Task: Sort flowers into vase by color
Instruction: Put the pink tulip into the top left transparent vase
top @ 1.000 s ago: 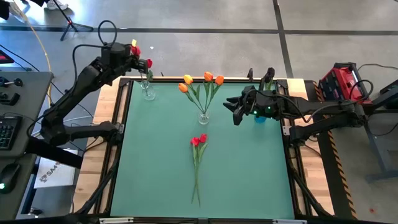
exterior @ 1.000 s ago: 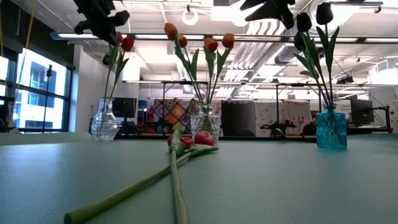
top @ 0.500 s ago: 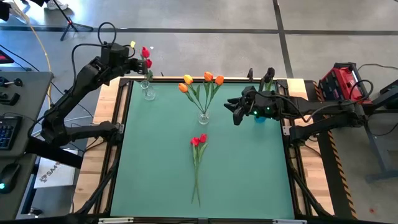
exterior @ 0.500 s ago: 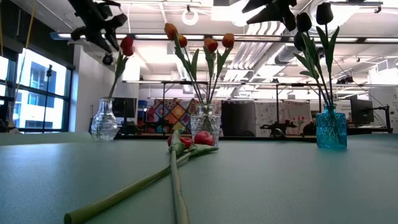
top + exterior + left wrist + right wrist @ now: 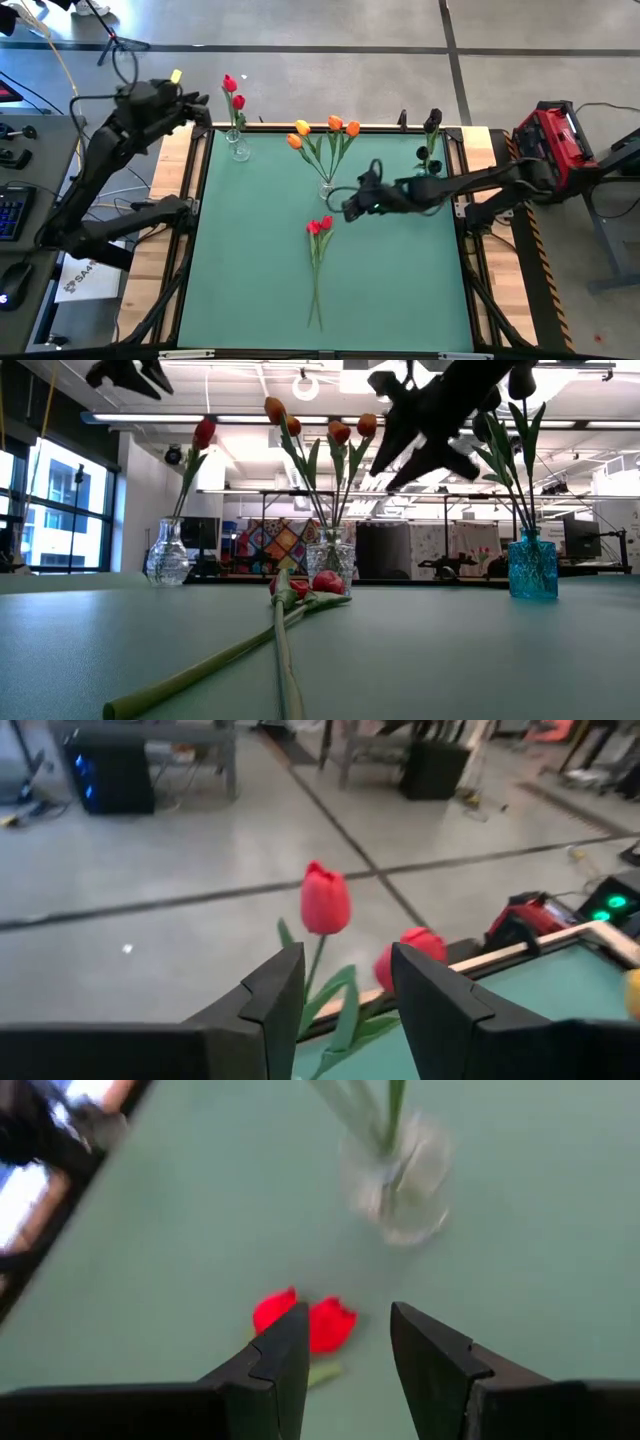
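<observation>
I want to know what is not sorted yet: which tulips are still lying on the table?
The two red tulips mid-table, lying flat with stems toward the near edge. The other reds, the orange ones and the dark ones stand in vases. The open right gripper hovers beside them.
</observation>
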Action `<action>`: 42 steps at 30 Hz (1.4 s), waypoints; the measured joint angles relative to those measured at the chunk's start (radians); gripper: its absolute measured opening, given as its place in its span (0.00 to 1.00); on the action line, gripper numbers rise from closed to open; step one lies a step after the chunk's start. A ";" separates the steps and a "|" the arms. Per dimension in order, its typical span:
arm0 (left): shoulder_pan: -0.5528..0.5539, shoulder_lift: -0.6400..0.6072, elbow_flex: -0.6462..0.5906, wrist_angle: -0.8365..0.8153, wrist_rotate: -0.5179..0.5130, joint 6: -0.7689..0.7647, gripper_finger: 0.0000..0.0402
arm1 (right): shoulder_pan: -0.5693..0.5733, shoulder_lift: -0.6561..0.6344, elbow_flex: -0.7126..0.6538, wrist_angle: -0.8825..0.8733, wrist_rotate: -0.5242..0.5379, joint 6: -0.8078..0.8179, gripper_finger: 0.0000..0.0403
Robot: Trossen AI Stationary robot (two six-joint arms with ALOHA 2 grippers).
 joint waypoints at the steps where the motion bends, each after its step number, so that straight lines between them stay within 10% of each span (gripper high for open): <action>1: -0.007 -0.017 0.000 0.000 0.001 0.004 0.34 | 0.007 0.033 0.000 0.015 -0.024 0.017 0.32; 17: -0.102 -0.140 -0.051 -0.093 0.136 -0.012 0.34 | 0.080 0.379 0.000 0.432 -0.082 0.203 0.32; 42: -0.235 -0.170 -0.120 -0.102 0.205 -0.078 0.34 | 0.086 0.526 0.007 0.507 -0.112 0.307 0.30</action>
